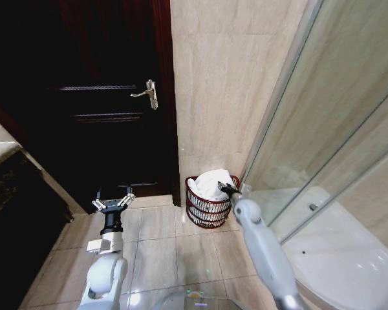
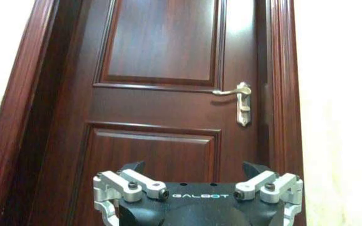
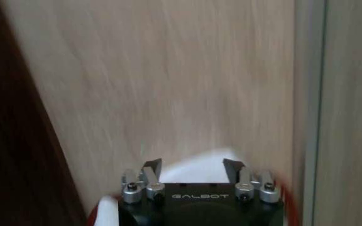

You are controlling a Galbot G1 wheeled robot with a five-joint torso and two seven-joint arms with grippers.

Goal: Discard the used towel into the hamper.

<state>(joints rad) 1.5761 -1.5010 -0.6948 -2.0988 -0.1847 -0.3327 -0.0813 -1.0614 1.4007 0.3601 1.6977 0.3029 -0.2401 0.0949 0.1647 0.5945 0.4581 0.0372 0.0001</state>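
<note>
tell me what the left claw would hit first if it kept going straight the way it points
Probably the door. The left claw is open and aimed squarely at its lower panel, below the handle, with nothing between them. Depth is hard to judge, but the way looks free until the wood.

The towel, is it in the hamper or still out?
In. The white towel sits piled in the hamper, bulging above its rim; the right gripper hovers open beside it.

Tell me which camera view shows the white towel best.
The head view: the crumpled white cloth towel lies piled in the round reddish-brown wicker hamper, with the right claw at its edge. The right wrist view shows a white patch between the claw's fingers. The left wrist view faces the door.
</note>
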